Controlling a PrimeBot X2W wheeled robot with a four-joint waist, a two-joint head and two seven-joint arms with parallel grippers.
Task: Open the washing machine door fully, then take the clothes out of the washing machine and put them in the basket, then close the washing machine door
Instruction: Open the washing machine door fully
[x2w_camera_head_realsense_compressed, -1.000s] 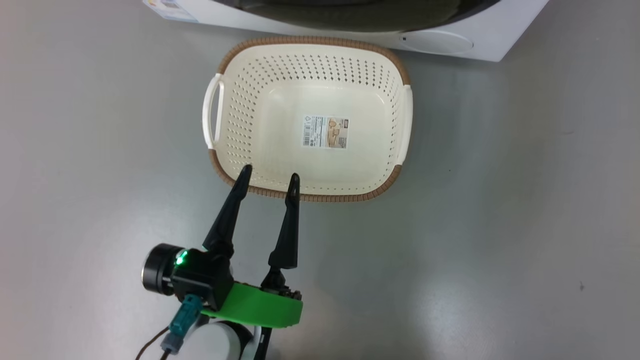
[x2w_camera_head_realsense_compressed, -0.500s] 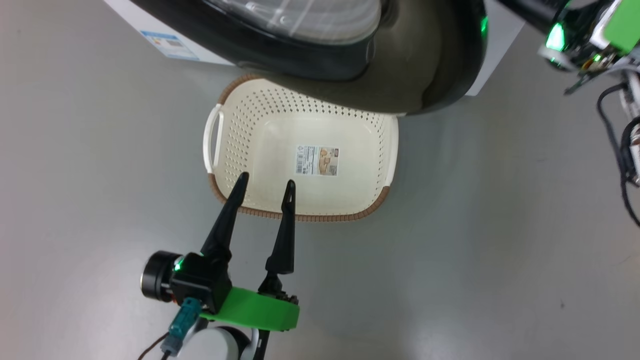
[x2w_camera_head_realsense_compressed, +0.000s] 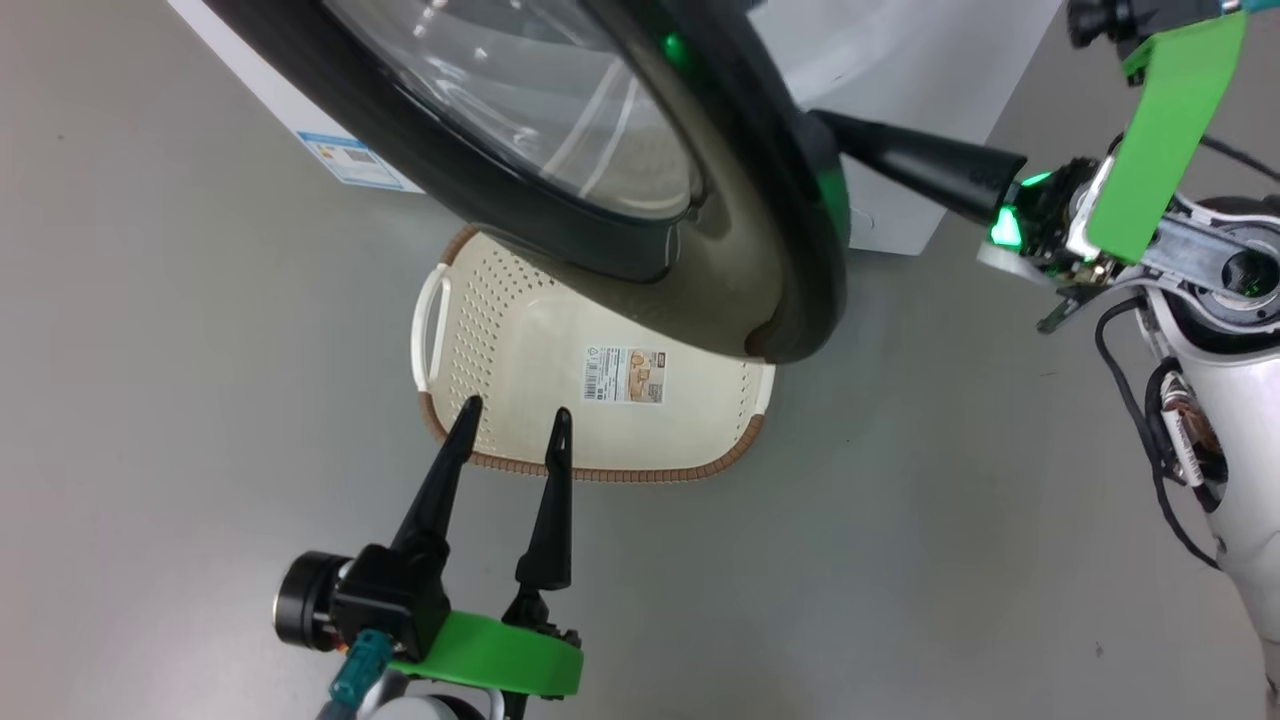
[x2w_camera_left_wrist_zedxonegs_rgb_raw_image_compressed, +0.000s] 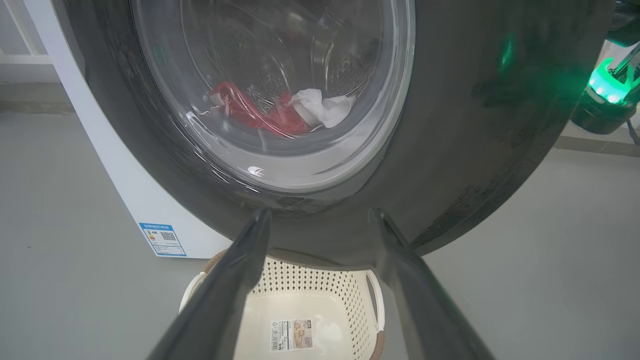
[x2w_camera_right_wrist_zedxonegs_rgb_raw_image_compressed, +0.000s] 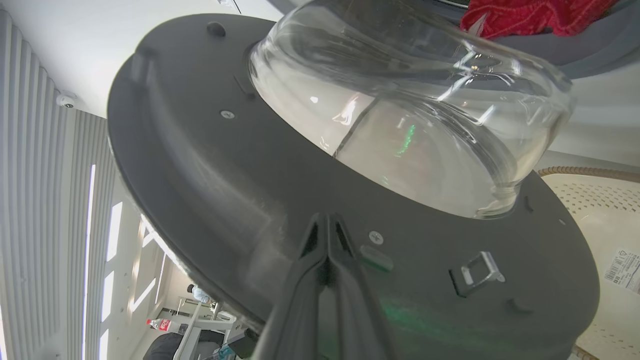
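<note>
Step one of three in hand, judged unfinished; logged the washing machine door (x2w_camera_head_realsense_compressed: 600, 170) swung off the washing machine (x2w_camera_head_realsense_compressed: 900, 70) but seemingly only partway open.

Noted the right claw (x2w_camera_right_wrist_zedxonegs_rgb_raw_image_compressed: 327, 222) behind the door, fingers pressed together with nothing between them; tips at the door's inner face, beside the glass bowl and near the latch hook (x2w_camera_right_wrist_zedxonegs_rgb_raw_image_compressed: 480, 272); contact likely, probably pushing the door outward.

Noted the left claw (x2w_camera_head_realsense_compressed: 515, 410) low in front of the door, fingers spread wide, empty.

Seen through the door glass: the clothes (x2w_camera_left_wrist_zedxonegs_rgb_raw_image_compressed: 280, 112), red with a white piece, lying in the drum behind the door; none taken out.

Found the basket (x2w_camera_head_realsense_compressed: 500, 340) beneath the door's lower edge, partly covered by it; holding nothing but its paper label (x2w_camera_head_realsense_compressed: 625, 375).

Left to do: finish the swing; move every garment into the basket; shut the door.
</note>
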